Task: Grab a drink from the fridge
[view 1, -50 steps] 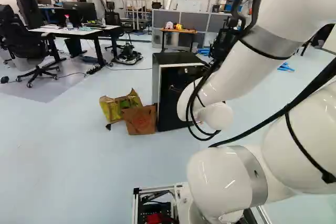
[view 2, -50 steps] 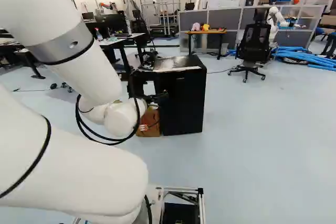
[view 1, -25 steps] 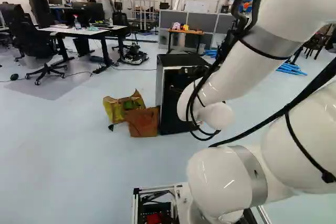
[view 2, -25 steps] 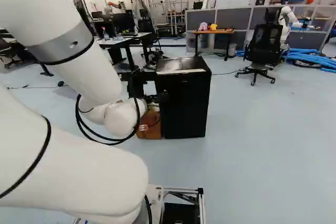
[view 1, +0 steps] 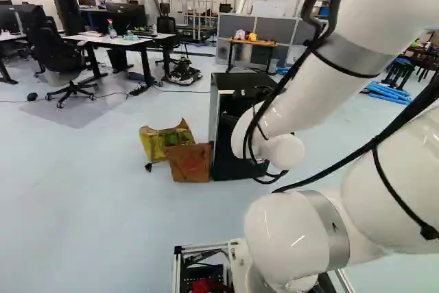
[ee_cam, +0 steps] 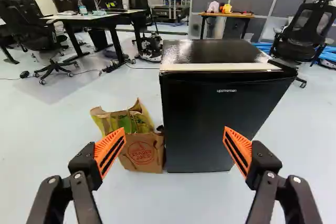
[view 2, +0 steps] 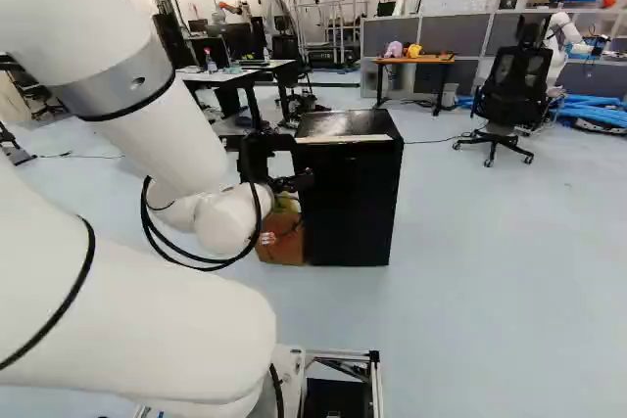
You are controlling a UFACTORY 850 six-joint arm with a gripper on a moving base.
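Right ahead of the wide-open, empty fingers [ee_cam: 244,150], the closed fridge [ee_cam: 210,124] looks nearer now. The base [view 1: 239,259] has rolled forward, swinging slightly left, so the door's probably next.

Left base view: fridge [view 1: 228,161] upright on pale floor [view 1: 103,204], partly hidden by white arm [view 1: 302,90]. Brown paper bag [view 1: 190,164] just beside it; yellow bag [view 1: 155,143] behind that. Farther back: table [view 1: 127,41] bearing spray bottle [view 1: 112,30].
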